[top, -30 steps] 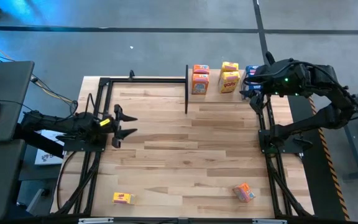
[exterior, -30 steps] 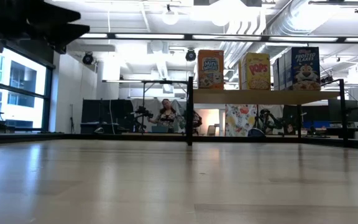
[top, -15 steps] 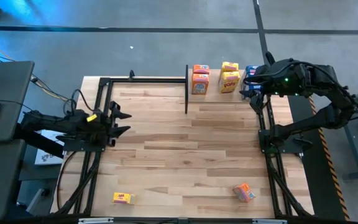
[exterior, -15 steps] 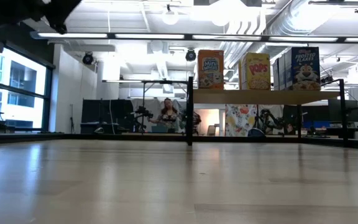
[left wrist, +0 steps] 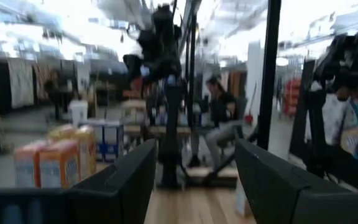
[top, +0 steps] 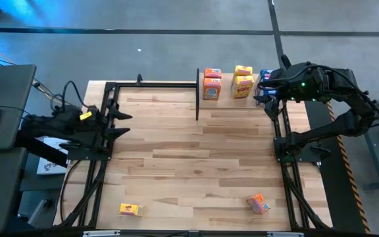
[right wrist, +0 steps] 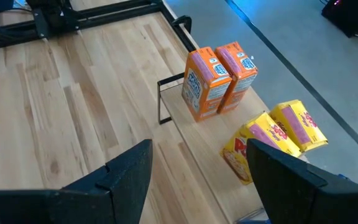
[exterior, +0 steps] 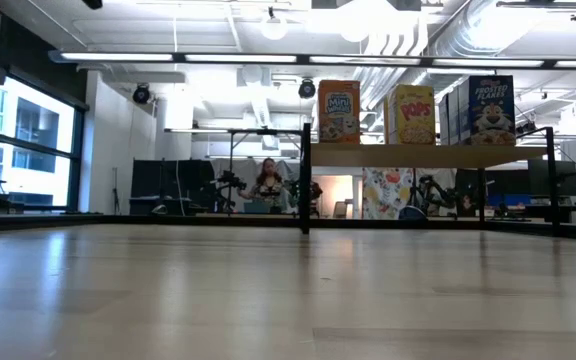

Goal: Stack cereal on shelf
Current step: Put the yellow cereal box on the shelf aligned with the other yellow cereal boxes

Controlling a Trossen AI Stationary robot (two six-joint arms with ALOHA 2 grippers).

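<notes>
On the shelf (top: 232,100) at the table's far edge, the mini cereal boxes stand upright in pairs: two orange Mini-Wheats boxes (top: 212,83) at the end nearest the shelf's black upright, two yellow Pops boxes (top: 243,81) just beside them, and blue Frosted Flakes boxes (exterior: 492,110) at the other end, partly hidden from above by the right arm. They stand in close, front-to-back pairs — likely to leave board free for the rest.

Two boxes are not yet shelved: a yellow box (top: 130,209) lying flat near the table's front left corner, and an orange box (top: 258,203) tilted near the front right, well apart from each other and from the shelf.

The right gripper (top: 263,87) hangs over the shelf's blue end, its fingers (right wrist: 126,175) spread wide with nothing between them, the wrist camera looking down on the orange and yellow pairs. That pose fits a box just set down, though this is only a judgement.

The left gripper (top: 118,120) sits at the table's left edge over the black frame, its fingers (left wrist: 120,180) parted and empty, pointing across the table toward the shelf. The yellow box in front of it looks like its natural next pick.
</notes>
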